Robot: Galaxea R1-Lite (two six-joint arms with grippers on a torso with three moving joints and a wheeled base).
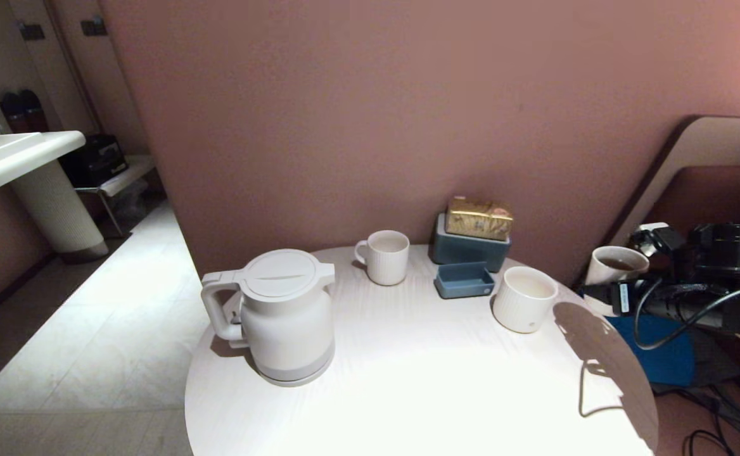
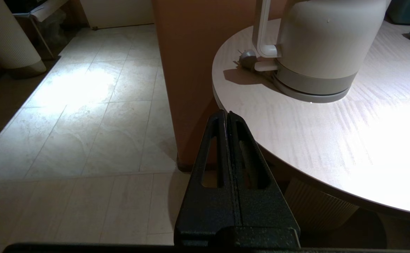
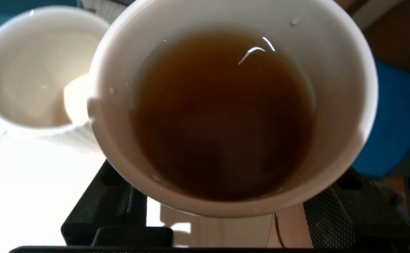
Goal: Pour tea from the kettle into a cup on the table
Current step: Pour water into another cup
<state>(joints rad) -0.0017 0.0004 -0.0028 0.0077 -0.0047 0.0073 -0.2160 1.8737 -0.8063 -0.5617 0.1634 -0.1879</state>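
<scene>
Your right gripper point(image 3: 222, 225) grips the cup point(image 1: 612, 266) of reddish-brown tea point(image 3: 222, 116) between its black fingers point(image 3: 335, 218) — it hangs off the right rim of the round white surface point(image 1: 408, 380), just beyond the wider ribbed cup point(image 1: 524, 299). The kettle point(image 1: 284, 316) stands upright near the surface's left edge, lid on, handle pointing left. Your left gripper point(image 2: 227, 117) waits higher than that edge with its fingers pressed together on nothing. No lettering reads on kettle or cups; the gold packet point(image 1: 478, 218) on the blue box point(image 1: 468, 250) bears print too small to make out.
</scene>
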